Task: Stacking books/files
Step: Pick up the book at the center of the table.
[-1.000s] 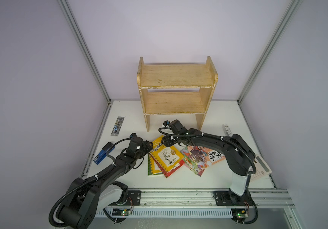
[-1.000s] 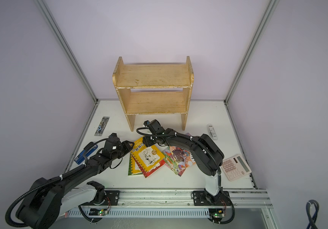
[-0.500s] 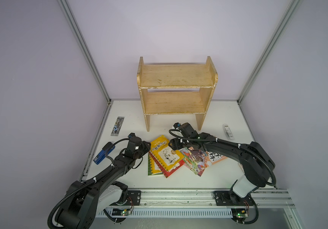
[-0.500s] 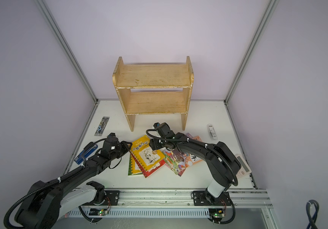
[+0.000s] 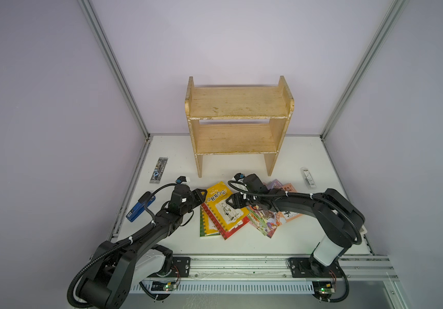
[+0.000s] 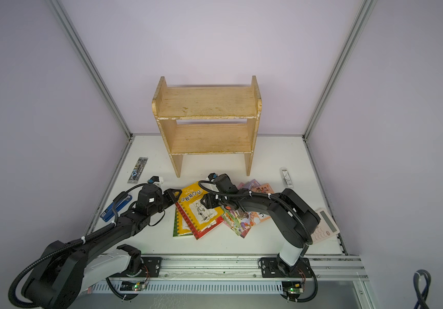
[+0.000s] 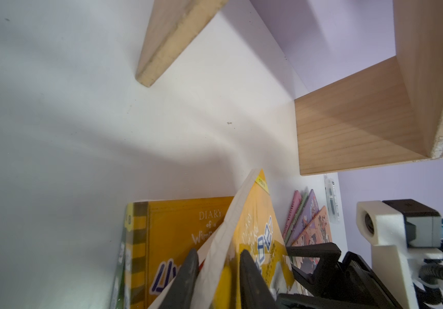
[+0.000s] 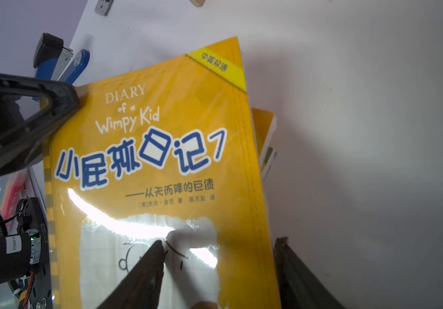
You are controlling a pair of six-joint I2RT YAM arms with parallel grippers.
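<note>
Left pincer [image 5: 203,193] pinches one edge of the yellow book [image 5: 223,206], its fingers [image 7: 188,278] pressed on either side of the cover and pages. That edge is raised off a second yellow book [image 7: 182,227] lying flat beneath. Directly across the same cover, the right pincer [image 5: 231,200] faces it, spread wide. One finger is over the cover and the other is past the book's far edge, above the desk [image 5: 241,244]; I cannot tell if either touches. Between the two pincers and nearer the arm bases, a red book [image 5: 235,231] and a green book [image 5: 205,231] stick out from under the yellow one. Behind the right pincer, under its arm, thin cartoon books [image 5: 268,222] lie fanned out. Beyond both pincers stands a wooden shelf [image 5: 237,128].
</note>
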